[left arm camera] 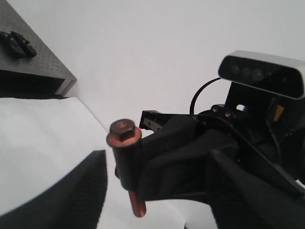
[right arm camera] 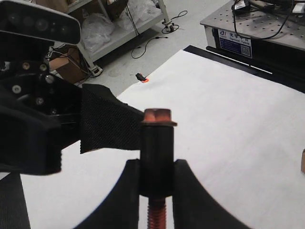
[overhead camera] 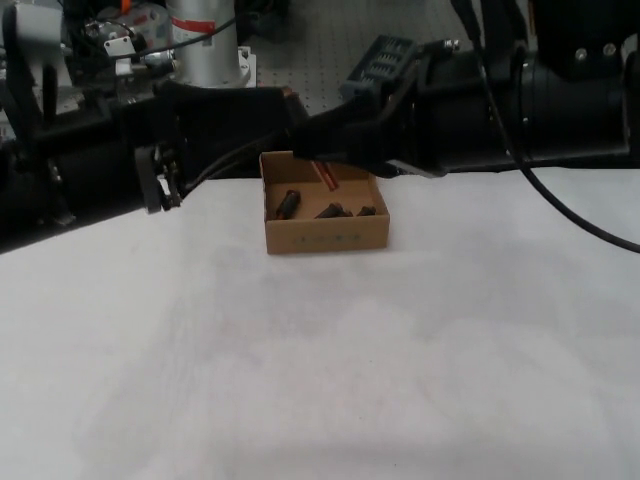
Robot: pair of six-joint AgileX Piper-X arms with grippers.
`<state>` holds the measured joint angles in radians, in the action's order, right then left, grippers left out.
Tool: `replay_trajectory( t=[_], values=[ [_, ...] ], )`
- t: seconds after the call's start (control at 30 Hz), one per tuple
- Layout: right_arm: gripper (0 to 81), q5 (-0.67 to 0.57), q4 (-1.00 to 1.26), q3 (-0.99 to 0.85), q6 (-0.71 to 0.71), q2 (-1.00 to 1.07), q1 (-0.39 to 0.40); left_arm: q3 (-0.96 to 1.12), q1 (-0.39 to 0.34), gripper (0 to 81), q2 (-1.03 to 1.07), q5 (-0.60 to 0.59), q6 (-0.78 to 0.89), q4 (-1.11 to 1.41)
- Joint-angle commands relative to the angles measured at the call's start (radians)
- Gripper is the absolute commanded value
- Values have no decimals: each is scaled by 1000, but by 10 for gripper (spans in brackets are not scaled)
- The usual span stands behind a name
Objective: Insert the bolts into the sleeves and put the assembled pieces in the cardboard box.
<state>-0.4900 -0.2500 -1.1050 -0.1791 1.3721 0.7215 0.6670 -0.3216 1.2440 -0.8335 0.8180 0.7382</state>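
The right gripper (right arm camera: 156,177) is clamping its two black fingers on a black sleeve (right arm camera: 156,152), holding it upright. A copper bolt (right arm camera: 159,117) is sitting through the sleeve, its hex head resting on the sleeve's top rim and its threaded end poking out below. The left gripper (left arm camera: 157,181) is standing apart, one finger on either side of this assembly without gripping it. One of its mesh-textured pads (right arm camera: 109,126) is lying just beside the sleeve.

In the high view, the two arms are meeting just above the back edge of the cardboard box (overhead camera: 325,240), which is sitting on the white-covered bench (overhead camera: 320,390). Three dark assembled pieces (overhead camera: 330,211) are already lying inside the box.

The step in hand is probably dropping this assembly into the box.

The grip is on the sleeve alone, so tilting it could let the bolt slide out. The left pad is close enough to knock the sleeve askew if either arm shifts. Releasing too high, or too near the back wall, could bounce the piece onto the bench.
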Motion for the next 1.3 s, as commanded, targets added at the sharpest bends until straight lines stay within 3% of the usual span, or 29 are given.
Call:
replay_trajectory(
  t=[0.0,0.37,0.5,0.63,0.77,0.93,1.27],
  values=[
    [22,-7,25,-15,0,-19,-4,2,1,441,-7,2,-17,108],
    [22,54,-12,-15,64,-3,-33,2,68,412,-50,34,-17,107],
    [22,54,-10,-32,64,53,-89,2,114,356,-110,2,-21,-56],
    [22,84,-6,-90,64,146,-135,2,152,312,-192,-30,-174,-325],
    [22,98,-6,-195,72,284,-175,2,176,281,-296,37,-358,-654],
    [22,98,-12,-385,67,496,-199,2,188,281,-428,207,-595,-1019],
    [22,133,-155,-820,60,879,-206,2,188,281,-537,292,-664,-1164]
  ],
)
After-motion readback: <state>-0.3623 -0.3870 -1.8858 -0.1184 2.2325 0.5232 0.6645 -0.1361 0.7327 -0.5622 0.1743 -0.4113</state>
